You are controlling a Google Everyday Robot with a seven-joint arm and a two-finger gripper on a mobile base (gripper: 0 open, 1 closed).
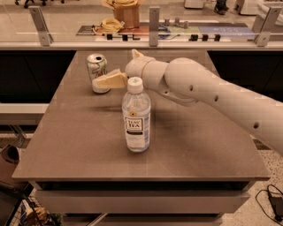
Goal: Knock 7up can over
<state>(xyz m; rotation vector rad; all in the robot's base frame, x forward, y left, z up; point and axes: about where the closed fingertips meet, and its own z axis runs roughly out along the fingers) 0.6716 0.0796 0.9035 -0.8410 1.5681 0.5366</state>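
The 7up can stands upright at the back left of the brown table, white and green with a silver top. My gripper reaches in from the right on the white arm, its pale fingers in front of the can. A clear tea bottle with a white cap stands upright in the middle of the table, just in front of the wrist.
A glass barrier with metal posts runs along the table's back edge. Behind it lie a yellow cable coil and a brown container. The table's left edge drops to the floor.
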